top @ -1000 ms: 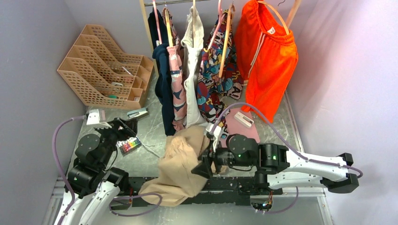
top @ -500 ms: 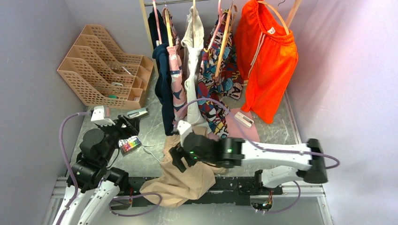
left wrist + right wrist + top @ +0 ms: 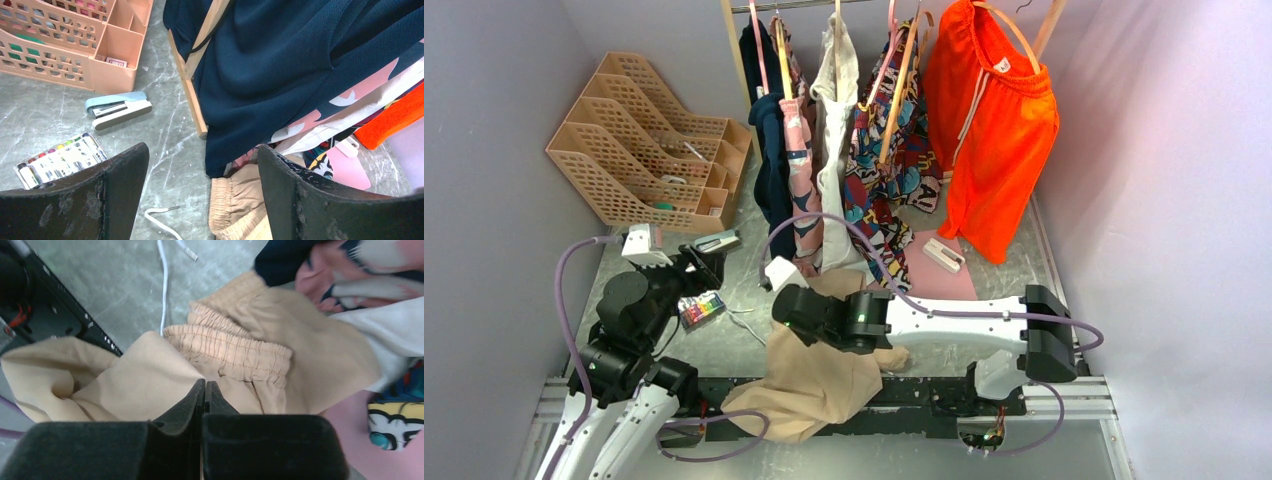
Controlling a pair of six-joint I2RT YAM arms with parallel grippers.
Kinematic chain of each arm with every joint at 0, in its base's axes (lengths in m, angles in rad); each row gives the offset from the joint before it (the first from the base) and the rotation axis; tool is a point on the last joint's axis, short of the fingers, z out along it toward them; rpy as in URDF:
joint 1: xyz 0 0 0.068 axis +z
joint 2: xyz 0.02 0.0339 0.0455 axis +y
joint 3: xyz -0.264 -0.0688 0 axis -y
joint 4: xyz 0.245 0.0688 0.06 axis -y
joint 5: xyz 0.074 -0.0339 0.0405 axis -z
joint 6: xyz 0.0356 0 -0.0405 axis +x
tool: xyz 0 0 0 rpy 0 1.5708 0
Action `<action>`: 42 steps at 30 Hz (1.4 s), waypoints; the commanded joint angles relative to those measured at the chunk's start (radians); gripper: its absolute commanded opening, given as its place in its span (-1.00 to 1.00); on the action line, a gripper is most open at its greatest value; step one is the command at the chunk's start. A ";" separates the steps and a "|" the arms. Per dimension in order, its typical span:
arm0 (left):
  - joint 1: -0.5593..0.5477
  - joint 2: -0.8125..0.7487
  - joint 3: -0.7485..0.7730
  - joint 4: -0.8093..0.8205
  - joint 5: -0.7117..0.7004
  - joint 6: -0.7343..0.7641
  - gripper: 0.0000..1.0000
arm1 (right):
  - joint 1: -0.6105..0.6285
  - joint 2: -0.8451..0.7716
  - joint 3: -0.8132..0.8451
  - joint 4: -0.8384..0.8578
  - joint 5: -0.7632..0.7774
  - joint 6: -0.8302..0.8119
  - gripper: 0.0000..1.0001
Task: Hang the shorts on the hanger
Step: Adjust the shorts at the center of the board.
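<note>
Top view: the shorts (image 3: 819, 385) lie crumpled at the table's (image 3: 749, 285) near edge, under the right end effector (image 3: 792, 332). The left end effector (image 3: 704, 262) is well apart.

Left wrist: its fingers stand wide and empty.

Right wrist: fingers pressed together at a fold beside the waistband (image 3: 230, 352) (caught cloth? cannot tell). Better to pinch the waistband itself before lifting.

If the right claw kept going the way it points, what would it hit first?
The right gripper, shut, points down at the crumpled beige fabric shorts. It would probably meet their cloth first, near the gathered waistband, though the gap is hard to judge.
</note>
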 commanded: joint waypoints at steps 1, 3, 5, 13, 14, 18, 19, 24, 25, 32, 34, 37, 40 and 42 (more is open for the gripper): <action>0.010 0.006 0.001 0.026 0.026 0.017 0.67 | -0.054 -0.134 0.079 0.081 0.097 -0.095 -1.00; 0.010 0.002 0.001 0.025 0.025 0.017 0.67 | -0.063 -0.233 0.093 0.178 0.071 -0.172 -1.00; 0.010 0.000 -0.001 0.025 0.024 0.017 0.67 | -0.063 -0.317 0.112 0.255 -0.013 -0.246 -1.00; 0.013 -0.002 0.000 0.026 0.024 0.017 0.67 | -0.063 -0.442 0.188 0.062 -0.614 -0.222 -1.00; 0.013 -0.002 -0.002 0.028 0.025 0.017 0.67 | -0.063 -0.449 0.164 -0.002 -0.666 -0.180 -1.00; 0.022 -0.002 -0.003 0.032 0.035 0.019 0.67 | -0.063 -0.499 0.023 -0.107 -0.818 -0.039 -0.43; 0.024 -0.001 -0.003 0.032 0.038 0.019 0.67 | -0.063 -0.508 -0.007 -0.127 -0.848 -0.008 -0.23; 0.036 0.001 -0.003 0.035 0.046 0.019 0.67 | -0.061 -0.523 -0.001 -0.244 -0.706 0.039 0.05; 0.039 0.000 -0.004 0.035 0.047 0.019 0.67 | -0.061 -0.526 0.015 -0.246 -0.629 0.036 0.06; 0.045 0.005 -0.004 0.034 0.051 0.022 0.67 | -0.052 -0.362 -0.037 -0.130 -0.279 0.062 0.11; 0.044 0.011 -0.004 0.034 0.056 0.022 0.66 | -0.037 -0.299 -0.070 -0.079 -0.230 0.095 0.13; 0.044 0.019 -0.002 0.034 0.059 0.023 0.66 | -0.028 -0.232 -0.107 -0.016 -0.183 0.138 0.16; 0.045 0.022 -0.004 0.038 0.066 0.026 0.66 | -0.027 -0.172 -0.116 -0.027 -0.061 0.166 0.18; 0.045 0.026 -0.004 0.039 0.068 0.027 0.66 | -0.030 -0.151 -0.122 -0.051 0.038 0.211 0.22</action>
